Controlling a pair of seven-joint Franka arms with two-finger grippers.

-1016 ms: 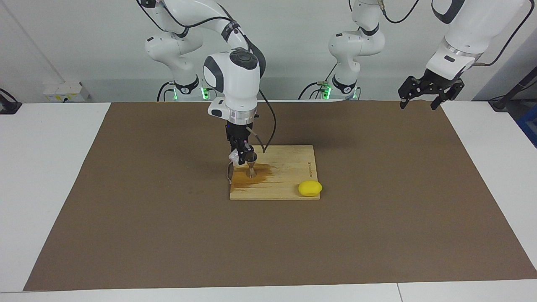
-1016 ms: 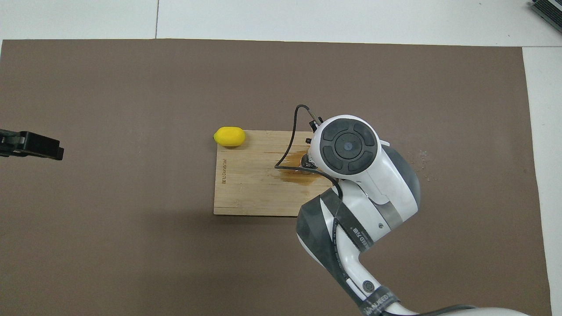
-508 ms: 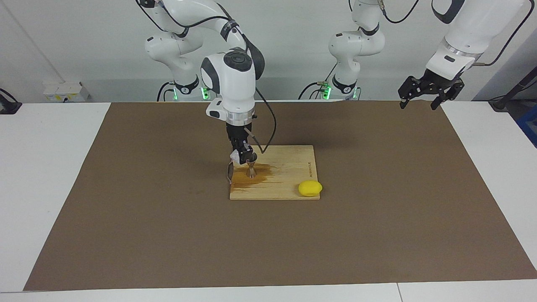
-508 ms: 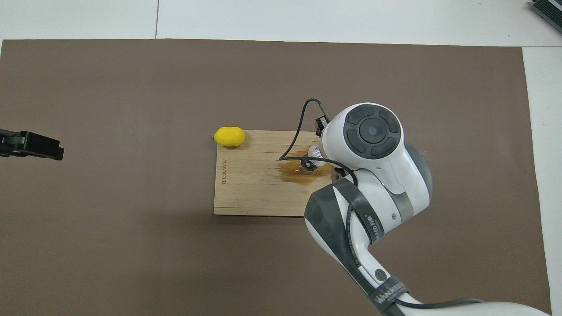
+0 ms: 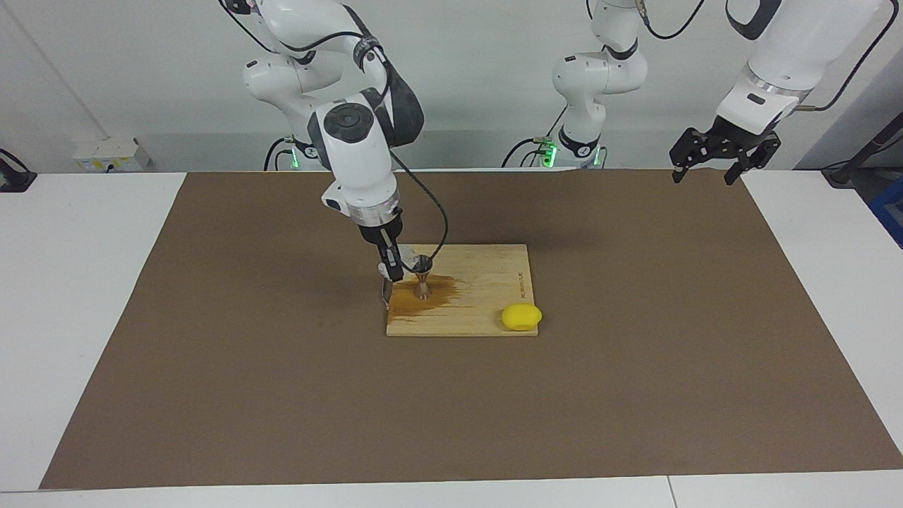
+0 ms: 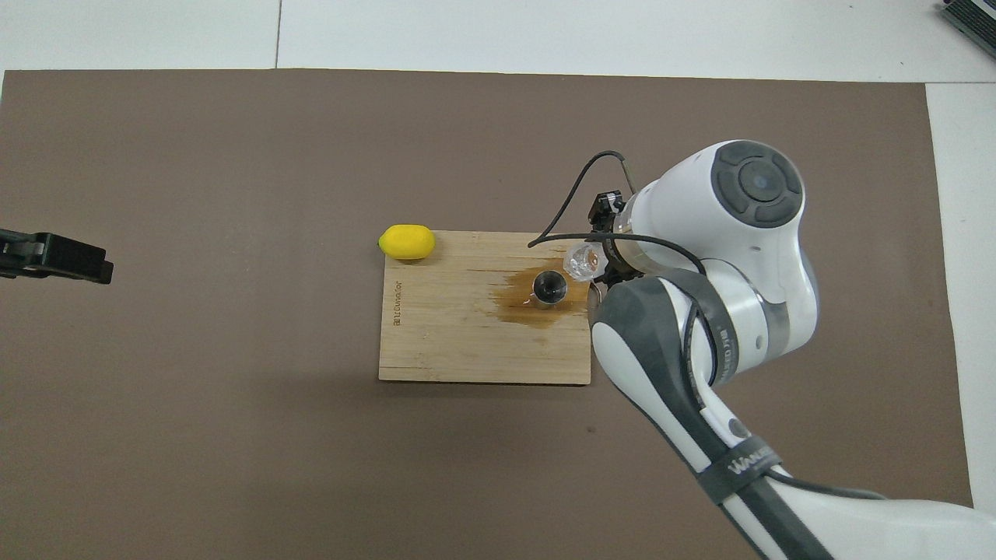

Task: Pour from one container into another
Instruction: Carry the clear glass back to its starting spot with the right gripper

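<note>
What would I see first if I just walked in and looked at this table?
You'd see the right gripper tipping a small glass cup over a shiny metal jigger that stands on a wooden board in the middle of the table. A brown puddle has spread on the board around the jigger. A bright yellow lemon sits at the board's corner, toward the left arm's end, while the left gripper waits in the air.

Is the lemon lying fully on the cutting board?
No: the lemon sits at a corner of the board, overhanging its edge onto the brown mat.
</note>
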